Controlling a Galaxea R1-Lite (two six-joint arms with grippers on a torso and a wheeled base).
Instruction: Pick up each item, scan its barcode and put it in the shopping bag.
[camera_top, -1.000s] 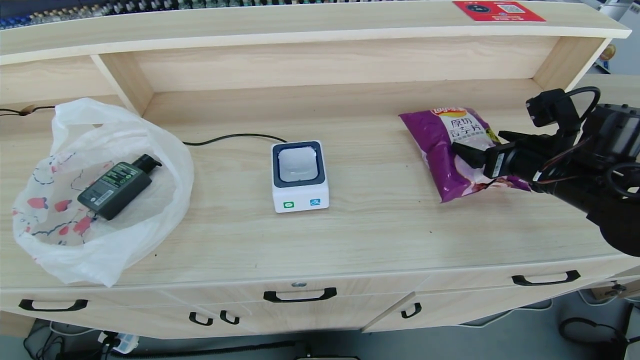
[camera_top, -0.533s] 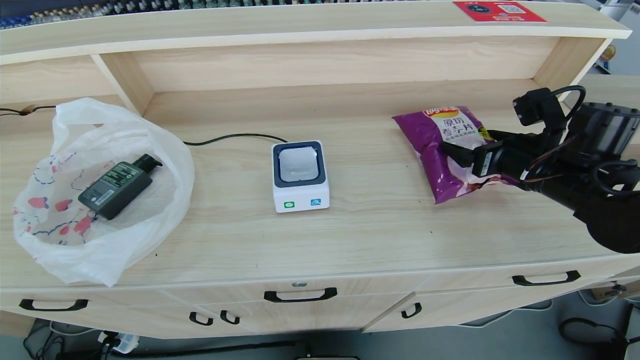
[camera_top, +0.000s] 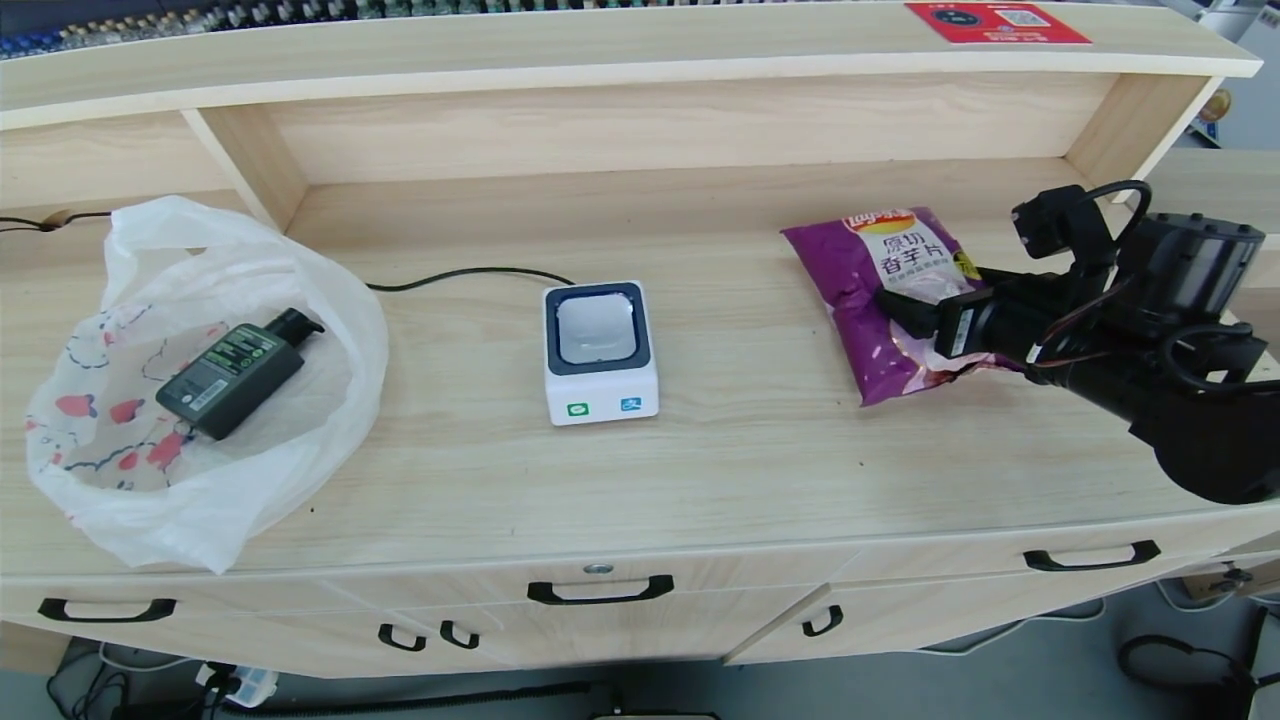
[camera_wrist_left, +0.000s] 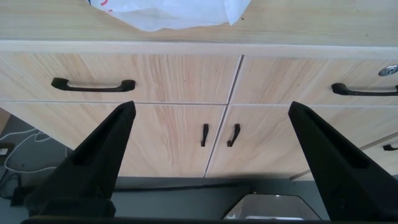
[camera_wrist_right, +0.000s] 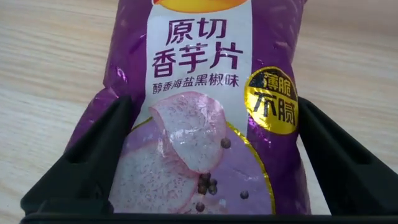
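The right wrist view is showing the right gripper up close, its fingers open on either side of the chip bag. The head view is adding the surroundings: the chip bag is sitting at the right of the counter, well apart from the scanner and the shopping bag holding a dark bottle. The left wrist view is showing the left gripper spread wide, carrying nothing, facing the drawers. The right arm is reaching in low from the right, the right gripper pointing left.
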